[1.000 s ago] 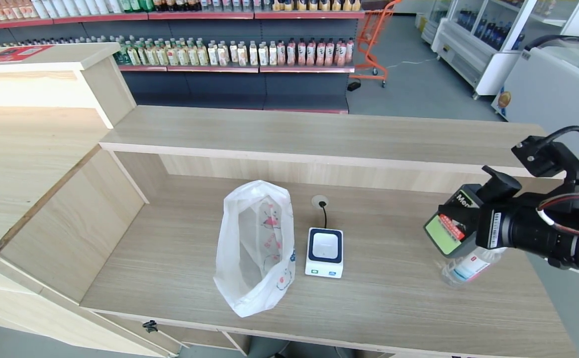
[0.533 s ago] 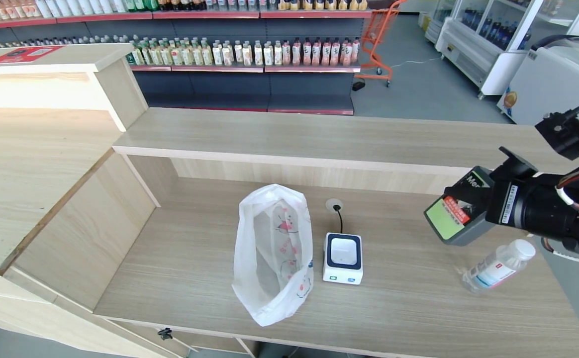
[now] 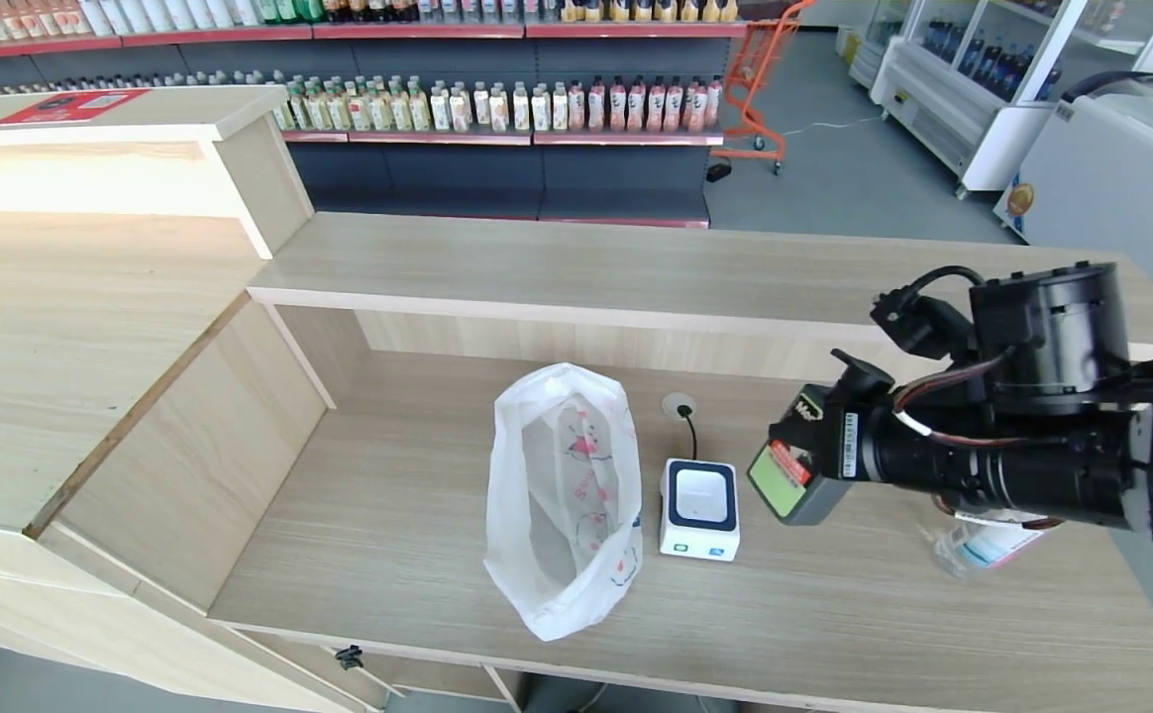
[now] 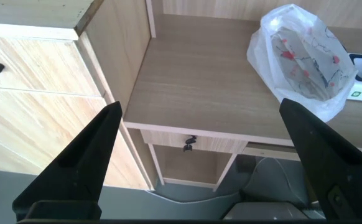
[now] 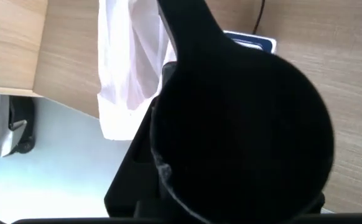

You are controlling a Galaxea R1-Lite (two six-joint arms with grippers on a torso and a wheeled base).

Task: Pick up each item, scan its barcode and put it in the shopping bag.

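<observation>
Right pincer [image 3: 824,446] clamped on grey box [image 3: 786,482] w/ green face & red strip, held above tabletop [image 3: 388,535], just right of barcode scanner [image 3: 700,505], not touching it. Scanner: white, dark-blue frame, black cable [image 3: 687,436] running toward the back. Shopping bag [image 3: 562,495] just left of scanner, upright, mouth open; thin white plastic, red/pink print. Clear bottle [image 3: 983,543] w/ white label stands on tabletop under R arm, partly hidden. Left pincer [image 4: 199,106] has fingers wide apart, holding nothing, out in front of tabletop's near edge.
</observation>
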